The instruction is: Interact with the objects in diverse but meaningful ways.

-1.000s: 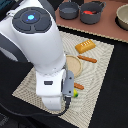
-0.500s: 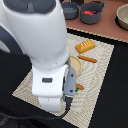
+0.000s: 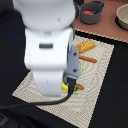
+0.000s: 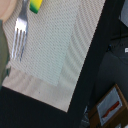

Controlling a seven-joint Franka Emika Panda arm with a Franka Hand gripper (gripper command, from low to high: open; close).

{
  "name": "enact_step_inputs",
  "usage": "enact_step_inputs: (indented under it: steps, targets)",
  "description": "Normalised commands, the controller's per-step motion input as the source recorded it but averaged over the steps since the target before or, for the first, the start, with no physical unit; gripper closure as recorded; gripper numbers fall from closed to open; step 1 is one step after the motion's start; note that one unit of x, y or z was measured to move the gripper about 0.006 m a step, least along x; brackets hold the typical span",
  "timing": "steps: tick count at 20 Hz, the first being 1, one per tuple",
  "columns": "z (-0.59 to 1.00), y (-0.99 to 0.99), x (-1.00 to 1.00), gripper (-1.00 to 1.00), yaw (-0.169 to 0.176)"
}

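Note:
On the woven placemat (image 3: 97, 82) lie a golden ridged bread loaf (image 3: 86, 46) and a brown sausage stick (image 3: 89, 59). A yellow banana tip (image 3: 65, 88) and a small orange-red piece (image 3: 79, 87) peek out from under the white arm (image 3: 50, 50). The arm's bulk hides the gripper, and the wrist view shows only part of it at the left edge. That wrist view looks down on the placemat (image 4: 55, 45), a silver fork (image 4: 20, 32) and a yellow-green toy end (image 4: 36, 5).
A round grey pot (image 3: 92, 12) holding something red stands beyond the mat, with a beige bowl (image 3: 123, 17) at the exterior view's right. Black table surrounds the mat. A small box (image 4: 111, 105) lies off the mat in the wrist view.
The arm has swung closer to the camera and now covers more of the mat, hiding the plate that showed beside it earlier. The loaf and sausage stick have not moved.

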Motion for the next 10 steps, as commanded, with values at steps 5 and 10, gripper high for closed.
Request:
enact_step_inputs:
  steps: [5,10]
  targets:
    - [0.19,0.27,0.02,-1.00,0.067]
    - [-0.08,0.66,0.00,-1.00,0.114]
